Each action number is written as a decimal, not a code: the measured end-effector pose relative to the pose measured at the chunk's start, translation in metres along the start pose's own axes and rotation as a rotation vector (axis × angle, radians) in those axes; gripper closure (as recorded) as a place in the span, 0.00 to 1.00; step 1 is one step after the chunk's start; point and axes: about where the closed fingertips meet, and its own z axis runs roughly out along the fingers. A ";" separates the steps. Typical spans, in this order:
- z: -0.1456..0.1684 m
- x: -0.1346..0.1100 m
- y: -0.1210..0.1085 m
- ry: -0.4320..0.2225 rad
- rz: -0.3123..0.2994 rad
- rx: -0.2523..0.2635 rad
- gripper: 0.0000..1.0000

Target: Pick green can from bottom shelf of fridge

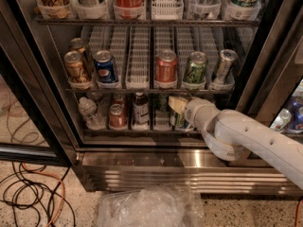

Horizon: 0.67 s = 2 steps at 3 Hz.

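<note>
The fridge [42, 86] stands open with its shelves in view. On the bottom shelf [128, 132] a dark green can [178, 121] stands right of centre, mostly hidden behind my gripper [175, 104]. The gripper, with cream tips, reaches in under the middle rack, right in front of the can's upper part. My white arm [246, 138] comes in from the lower right. I cannot tell whether the gripper touches the can.
The bottom shelf also holds a clear bottle [88, 112], a red can [117, 117] and a dark bottle [140, 110]. The rack above carries a blue can [105, 66], a red can [166, 66] and a brighter green can [195, 68]. A crumpled plastic bag [147, 207] and cables [33, 193] lie on the floor.
</note>
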 end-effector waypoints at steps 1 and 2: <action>-0.011 0.021 0.000 0.103 0.088 -0.015 1.00; -0.024 0.029 -0.006 0.163 0.175 -0.007 1.00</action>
